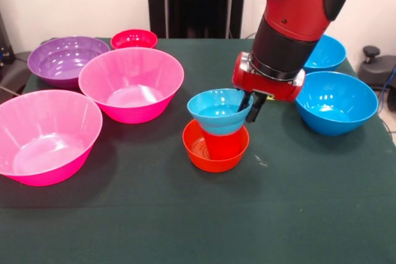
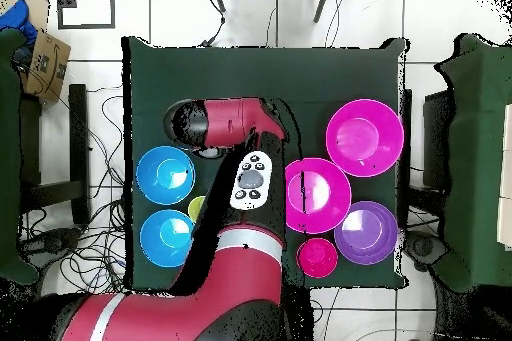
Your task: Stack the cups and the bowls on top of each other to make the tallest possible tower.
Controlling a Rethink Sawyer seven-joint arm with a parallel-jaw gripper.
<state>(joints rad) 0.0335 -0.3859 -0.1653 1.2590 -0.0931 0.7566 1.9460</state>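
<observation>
A small orange bowl stands at the table's middle with a red cup upright in it. A small light-blue bowl sits on the cup, tilted a little. My gripper comes down at that bowl's right rim, one finger inside and one outside, shut on the rim. In the overhead view my arm covers this stack and the gripper. A bit of the yellow cup shows beside the arm there; it is hidden in the front view.
Two large blue bowls stand right of the stack. Two large pink bowls, a purple bowl and a small red bowl stand to the left.
</observation>
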